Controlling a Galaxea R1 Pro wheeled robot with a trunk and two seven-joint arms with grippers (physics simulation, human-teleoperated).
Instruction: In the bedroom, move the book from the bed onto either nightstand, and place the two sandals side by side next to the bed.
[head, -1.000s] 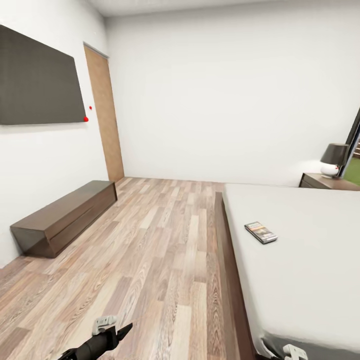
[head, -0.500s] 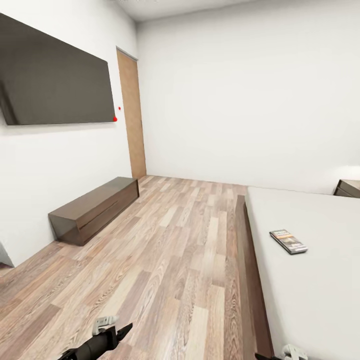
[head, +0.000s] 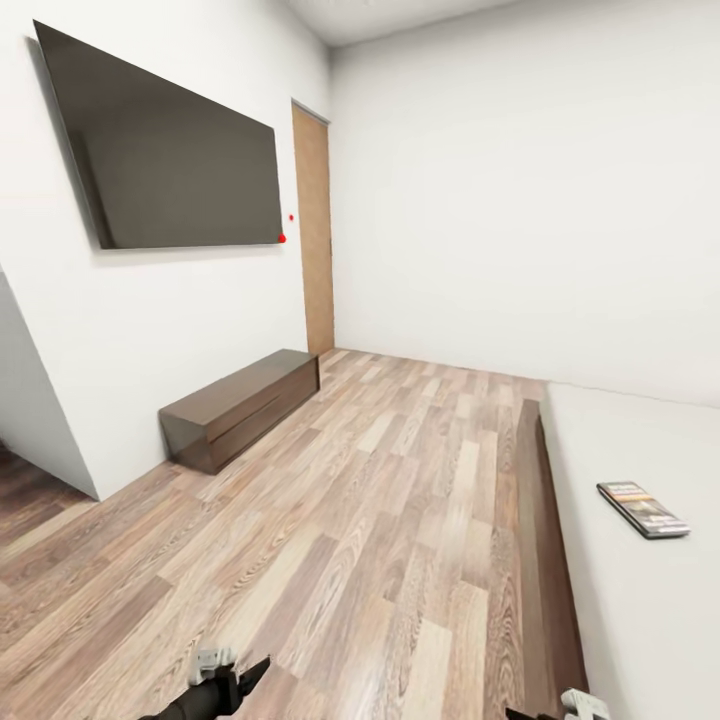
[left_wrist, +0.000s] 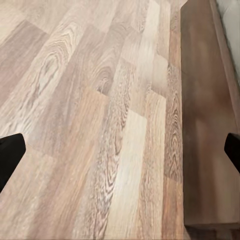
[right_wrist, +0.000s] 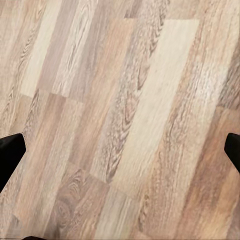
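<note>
book (head: 643, 509) on bed (head: 640, 600) (right gripper (head: 560, 712) nearer)

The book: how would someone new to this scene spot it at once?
Find the bed, the pale mattress along the head view's right side. The book lies flat on it, near the wooden edge. It is the one small dark thing there, with an orange band.

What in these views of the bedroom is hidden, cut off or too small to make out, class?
- The book's cover lettering: too small in the head view.
- The bed: cut off by the head view's right and bottom edges.
- The left gripper and right gripper: partly cut by the bottom edge.
</note>
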